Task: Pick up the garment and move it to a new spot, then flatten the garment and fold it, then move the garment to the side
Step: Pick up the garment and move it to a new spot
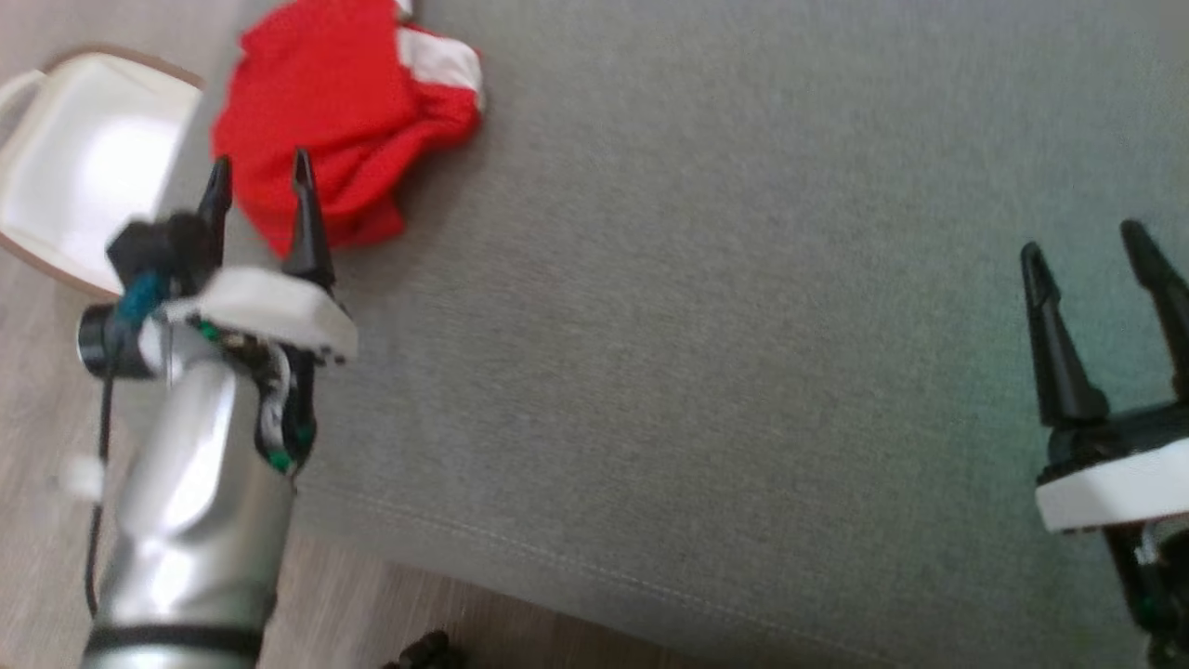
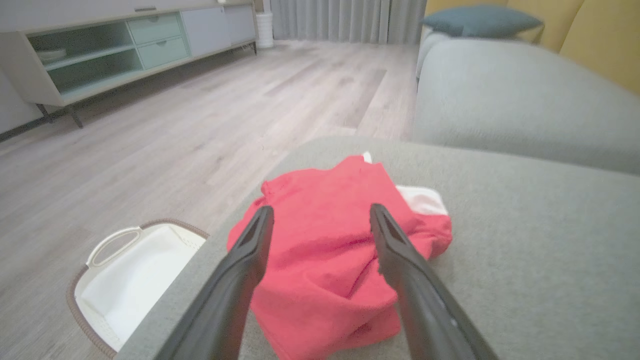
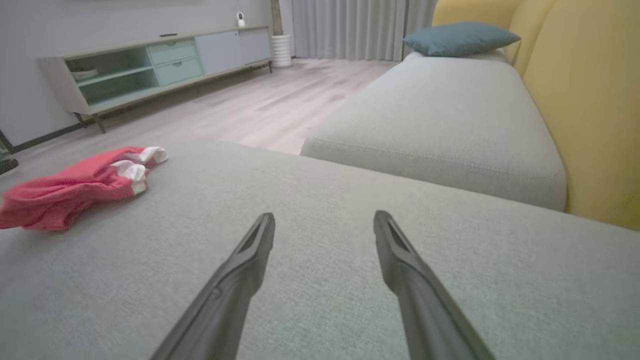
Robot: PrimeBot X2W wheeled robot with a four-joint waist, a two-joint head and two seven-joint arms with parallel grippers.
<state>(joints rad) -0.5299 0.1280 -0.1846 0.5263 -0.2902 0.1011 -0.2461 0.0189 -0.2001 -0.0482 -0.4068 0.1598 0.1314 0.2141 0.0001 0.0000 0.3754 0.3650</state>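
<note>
Red crumpled fabric garment point(image 1: 325, 102) — left gripper point(image 1: 261, 160) poised at it, spread wide to grab; right gripper point(image 1: 1081, 238) spread too, idle.

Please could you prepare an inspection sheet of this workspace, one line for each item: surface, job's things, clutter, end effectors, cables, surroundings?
Surface: grey fabric cushion, smooth.
Job's things: red garment with white parts, crumpled near the cushion's left edge, not yet flattened or folded.
Clutter: white basket on the floor beside the cushion; small dark thing on the floor, too blurred to name.
End effectors: left end effector open, aimed at the garment, not closed on it; right end effector open over the cushion.
Cables: dark cable hanging along the left wrist.
Surroundings: wooden floor, sideboard, yellow sofa back, blue pillow.
</note>
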